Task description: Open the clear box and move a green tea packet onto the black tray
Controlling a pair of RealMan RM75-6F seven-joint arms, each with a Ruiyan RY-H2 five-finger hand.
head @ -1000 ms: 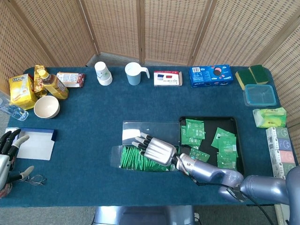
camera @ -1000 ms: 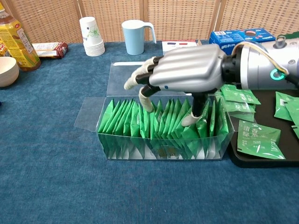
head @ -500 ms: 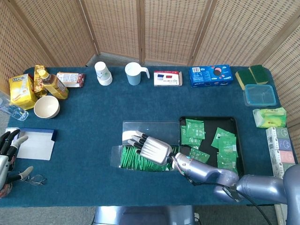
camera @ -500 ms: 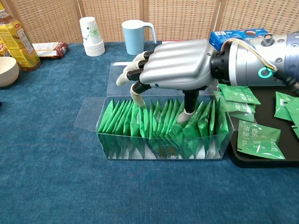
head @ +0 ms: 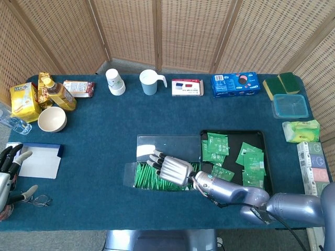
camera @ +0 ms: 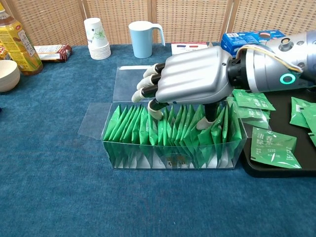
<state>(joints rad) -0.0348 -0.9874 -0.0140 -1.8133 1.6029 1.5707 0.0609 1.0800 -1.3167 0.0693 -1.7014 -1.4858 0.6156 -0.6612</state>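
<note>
Blue cloth covers the table (head: 94, 136). Far left, the left hand (head: 9, 166) rests idle near the table's edge, fingers loosely apart, holding nothing. Centre: the clear box (camera: 173, 153) stands open, lid flap folded flat behind it, green tea packets (camera: 133, 131) packed upright in a tight row inside. Right hand (camera: 190, 84) hovers over that row, palm down, fingers curled toward the packet tops, thumb dipping among them on the right; whether any packet is pinched, cannot tell. Right of the box, touching or just beside it, the black tray (head: 264, 135) already carries several loose packets. Judgement: packets look light, thin, flexible, probably slick foil. Best taken by one exposed top edge, thumb against a finger. The tight packing may drag neighbours up too.
</note>
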